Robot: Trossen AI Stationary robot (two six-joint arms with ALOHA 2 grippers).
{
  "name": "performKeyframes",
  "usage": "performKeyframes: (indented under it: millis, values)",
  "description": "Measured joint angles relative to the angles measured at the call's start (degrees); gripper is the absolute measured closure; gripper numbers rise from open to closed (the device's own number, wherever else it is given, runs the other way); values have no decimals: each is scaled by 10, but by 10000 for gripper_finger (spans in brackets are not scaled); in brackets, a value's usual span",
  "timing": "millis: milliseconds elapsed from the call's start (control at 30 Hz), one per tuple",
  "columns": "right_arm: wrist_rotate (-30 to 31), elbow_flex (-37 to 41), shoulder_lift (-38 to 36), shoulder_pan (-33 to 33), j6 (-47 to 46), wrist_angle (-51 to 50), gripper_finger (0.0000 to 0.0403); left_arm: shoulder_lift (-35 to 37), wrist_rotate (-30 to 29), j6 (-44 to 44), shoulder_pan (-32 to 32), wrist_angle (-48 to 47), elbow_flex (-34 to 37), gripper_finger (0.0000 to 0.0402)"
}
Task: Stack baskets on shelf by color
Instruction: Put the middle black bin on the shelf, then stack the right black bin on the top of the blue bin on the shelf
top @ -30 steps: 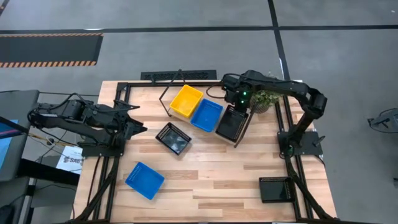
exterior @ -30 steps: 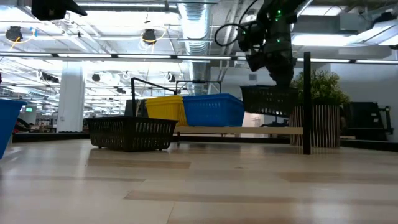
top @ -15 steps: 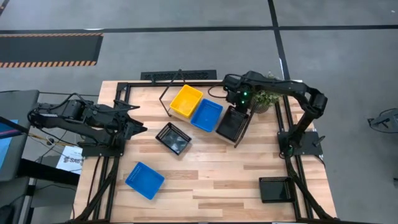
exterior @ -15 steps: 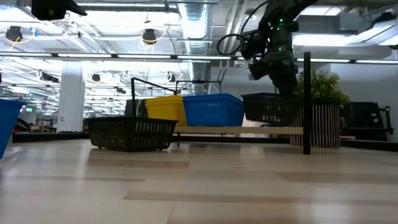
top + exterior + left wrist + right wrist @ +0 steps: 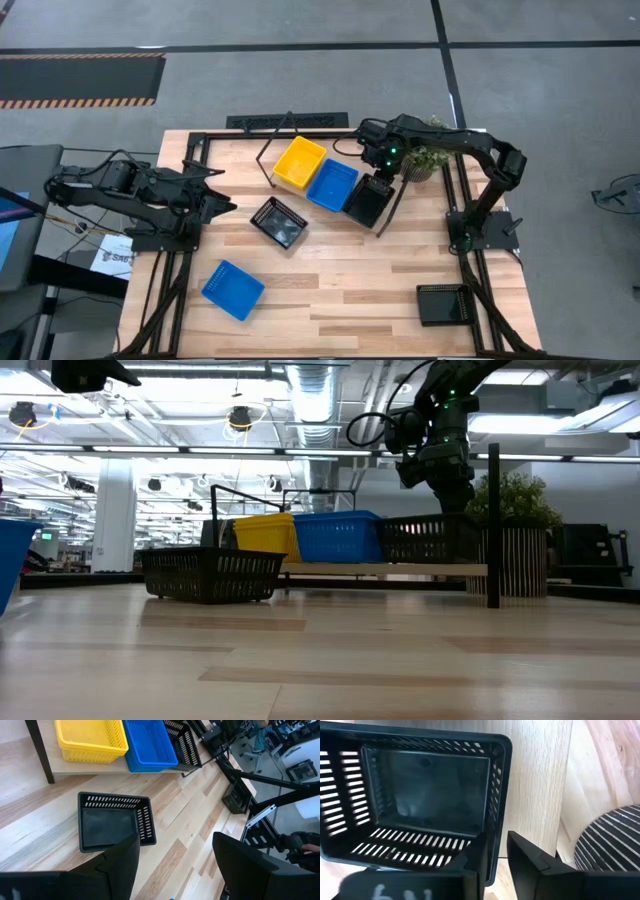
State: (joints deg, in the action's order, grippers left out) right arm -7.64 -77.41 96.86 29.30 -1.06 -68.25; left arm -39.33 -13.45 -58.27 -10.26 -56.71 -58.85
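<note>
The wooden shelf (image 5: 340,570) stands at the table's far side and carries a yellow basket (image 5: 300,163), a blue basket (image 5: 332,185) and a black basket (image 5: 365,202) side by side. My right gripper (image 5: 380,178) is above the black basket's far end, opening to let go of it. In the low view this black basket (image 5: 425,540) sits level with the blue one on the board. My left gripper (image 5: 175,865) is open and waits over the table's left part, touching nothing. My right gripper (image 5: 495,855) is releasing the black basket's end wall (image 5: 492,845), the one nearest the plant. One finger (image 5: 470,870) is inside the basket and one (image 5: 530,860) outside. The fingers come from above, slanting down. The basket's bottom rests on the shelf board.
A second black basket (image 5: 278,221) lies on the table in front of the shelf, a blue basket (image 5: 232,290) near the left front, and another black basket (image 5: 442,304) at the near right. A potted plant (image 5: 425,160) stands just beyond the shelf's right end.
My right gripper has moved down and toward the table's left, carrying the black basket. The basket was lifted above the shelf's right end; it now sits flat on the board close beside the blue basket.
</note>
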Motion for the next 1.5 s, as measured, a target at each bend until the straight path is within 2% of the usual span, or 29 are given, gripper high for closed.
performKeyframes:
  millis: [200,400,500,600,700,900,1133,1300,1500]
  values:
    - [0,-29,-1,1,-14,-20,251,0,-1,0,0,0,0,164]
    - [-2,-164,-32,-5,-46,-104,202,0,-1,0,0,0,0,164]
    - [-2,-230,-58,-33,-99,-153,194,0,-1,1,0,0,0,164]
    - [2,-250,-99,-89,-140,-201,196,0,-1,1,0,0,0,164]
    - [9,-223,-141,-172,-220,-216,203,0,0,1,0,0,0,164]
    - [29,-102,-209,-379,-472,-212,210,0,8,2,0,0,0,164]
    - [-4,68,-224,-611,-790,-117,203,0,11,2,0,0,0,164]
    - [-15,138,-195,-713,-954,10,206,0,11,2,0,0,0,164]
    - [-19,152,-128,-755,-1005,61,211,0,7,12,0,0,0,164]
